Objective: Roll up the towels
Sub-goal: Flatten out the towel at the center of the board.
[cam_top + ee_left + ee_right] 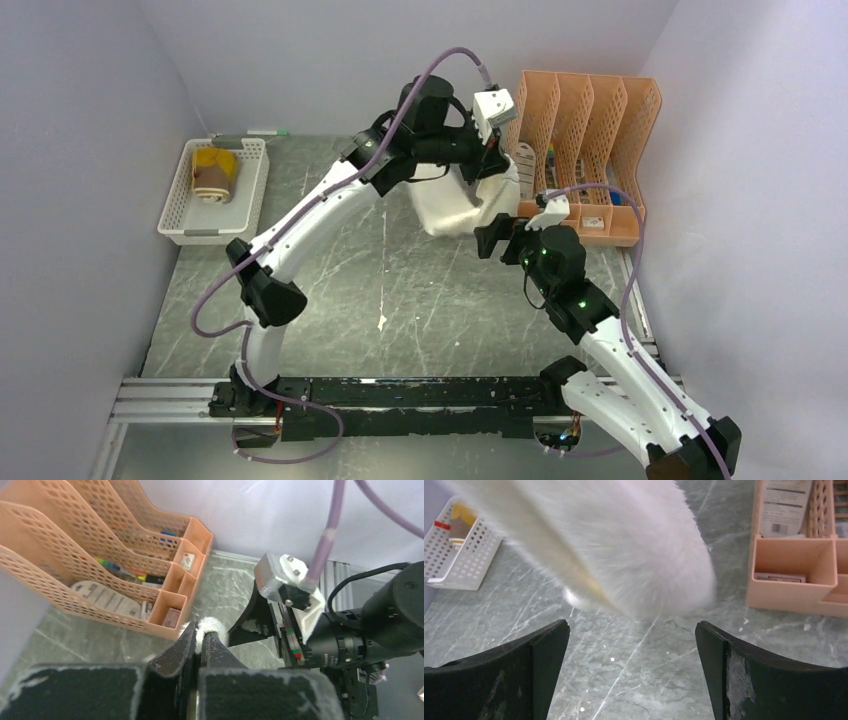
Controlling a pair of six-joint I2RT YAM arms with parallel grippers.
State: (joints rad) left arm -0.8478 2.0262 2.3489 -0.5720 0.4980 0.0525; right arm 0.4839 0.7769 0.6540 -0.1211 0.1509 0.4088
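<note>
Left gripper pinches the white towel aloft, right gripper gaping below; it likely needs laying flat before rolling.

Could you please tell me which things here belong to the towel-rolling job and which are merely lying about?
Job: cream-white towel, pinched in the left tool; yellow-brown towel, in the white basket; open right tool.
Lying about: orange file organiser and its contents; pen behind the basket.

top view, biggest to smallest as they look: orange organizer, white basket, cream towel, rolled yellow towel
1. orange mesh organizer
2. white perforated plastic basket and cream-white fluffy towel: look alike, towel lifted nearer the camera, not ranked
3. rolled mustard-yellow and brown towel
</note>
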